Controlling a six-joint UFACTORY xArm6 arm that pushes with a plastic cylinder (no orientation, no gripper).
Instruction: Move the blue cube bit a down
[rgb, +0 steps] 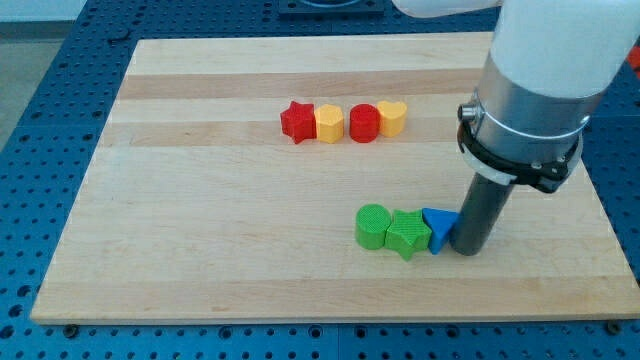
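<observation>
A blue block (437, 229) lies at the lower middle of the board. It looks like a wedge or triangle, and its right side touches the rod. I cannot make out a cube shape. My tip (467, 250) stands on the board touching the blue block's right side. A green star (406, 234) touches the blue block's left side. A green cylinder (372, 226) sits just left of the star.
A row of blocks lies at the upper middle: red star (296, 122), yellow hexagon (329, 124), red cylinder (364, 123), yellow heart (392, 117). The wooden board (200, 220) ends near the view's bottom, with blue perforated table around it.
</observation>
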